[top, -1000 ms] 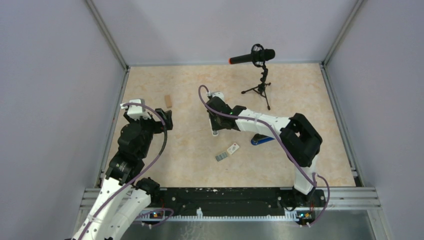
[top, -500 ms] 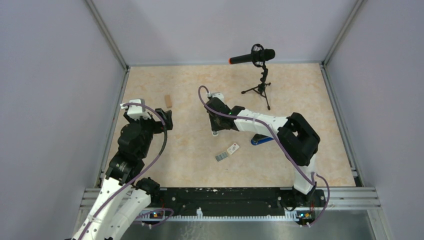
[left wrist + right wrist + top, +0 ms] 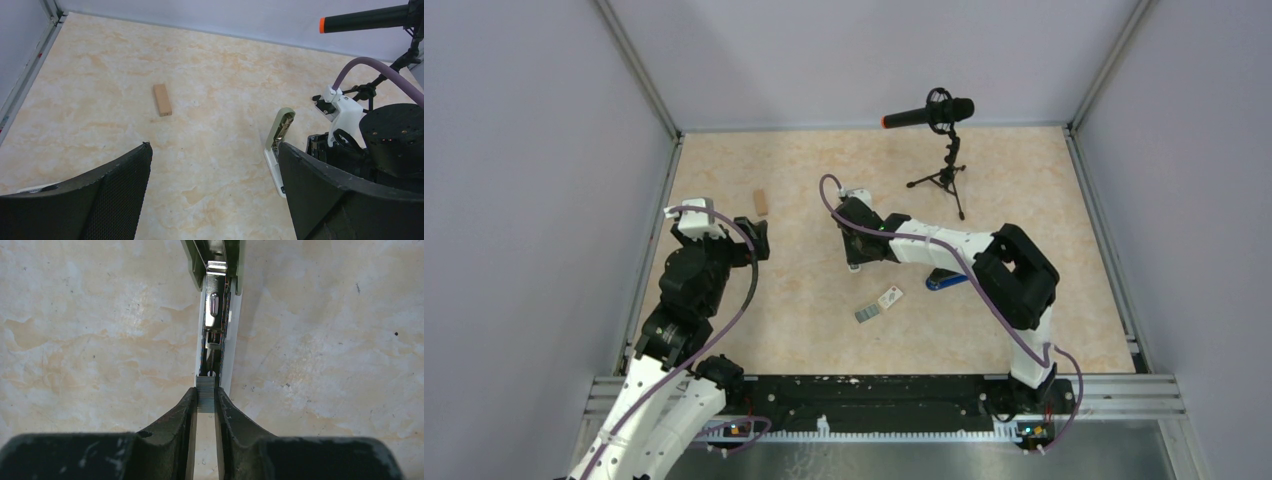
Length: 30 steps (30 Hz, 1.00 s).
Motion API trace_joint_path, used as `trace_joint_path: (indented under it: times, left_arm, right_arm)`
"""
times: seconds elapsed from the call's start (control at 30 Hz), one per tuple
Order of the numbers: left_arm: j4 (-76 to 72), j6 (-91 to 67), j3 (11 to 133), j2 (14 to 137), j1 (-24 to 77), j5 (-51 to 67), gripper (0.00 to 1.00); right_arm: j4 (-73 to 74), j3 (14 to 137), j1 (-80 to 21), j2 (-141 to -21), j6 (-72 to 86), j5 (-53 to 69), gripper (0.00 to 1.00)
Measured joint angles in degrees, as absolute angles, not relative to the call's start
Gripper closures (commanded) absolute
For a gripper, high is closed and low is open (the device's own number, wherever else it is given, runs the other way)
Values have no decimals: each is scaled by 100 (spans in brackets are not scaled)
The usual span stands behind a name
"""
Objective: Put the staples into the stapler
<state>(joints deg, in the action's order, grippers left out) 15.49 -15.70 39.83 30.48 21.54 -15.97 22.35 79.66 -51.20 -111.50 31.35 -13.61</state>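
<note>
The pale grey-green stapler lies hinged open on the table, its lid tilted up and its silvery rail bared. In the top view it is mostly hidden under my right gripper. My right gripper is shut on a short grey strip of staples, held at the near end of the rail. A tiny white staple box and a grey metallic block lie nearer the arms. My left gripper is open and empty, left of the stapler.
A brown wooden block lies at the far left. A microphone on a tripod stands at the back. A bright blue bar lies under the right forearm. Walls enclose the table.
The right arm has moved slightly down over the stapler, still holding the staple strip. The left arm has not moved.
</note>
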Motion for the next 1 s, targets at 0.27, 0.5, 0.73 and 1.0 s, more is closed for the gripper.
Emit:
trace_joint_path:
  times: [0.27,0.5,0.73,1.0]
  left_arm:
    - [1551,-1570,3983,3048,2154,-1597,1]
    - [1551,-1568,3983,3048,2161,-1594,1]
    - [1551,-1568,3983,3046,2180,-1592,1]
    - [1551,-1568,3983,3011,2185,-1592,1]
  right_arm:
    - [2235,7966,-5120,-11150,3218,-1367,83]
    - [2246,8075,-5120,-11233,3277,-1387,83]
    - [2322,8191,-5120,-11314,3328,-1437,83]
    - [2418,8248,-5120,-11336,3424,-1494,83]
